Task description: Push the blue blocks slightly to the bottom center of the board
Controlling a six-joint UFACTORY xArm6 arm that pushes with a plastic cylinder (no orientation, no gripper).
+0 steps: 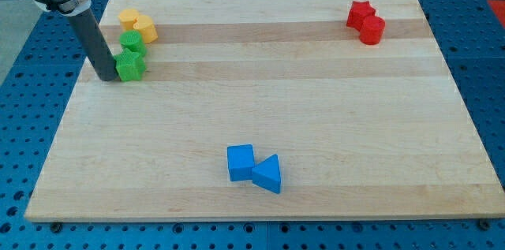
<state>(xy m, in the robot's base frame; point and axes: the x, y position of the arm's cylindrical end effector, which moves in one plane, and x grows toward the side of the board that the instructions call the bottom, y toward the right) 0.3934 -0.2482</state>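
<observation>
The blue cube (241, 162) and blue triangular block (267, 174) sit touching, well down and to the view's right of my tip (108, 79), already near the board's (316, 108) bottom centre. My tip, a bare rod with nothing to clamp, rests against the green star block (130, 65), so it needs a long diagonal run to get above the blues.

wide bare board (260, 92) between my tip (107, 79) beside green star (129, 65) and 2 blue blocks (253, 168)

Blue cube (241, 162), blue triangular block (267, 174), pale striped wooden board (316, 108), dark rod (96, 41).
</observation>
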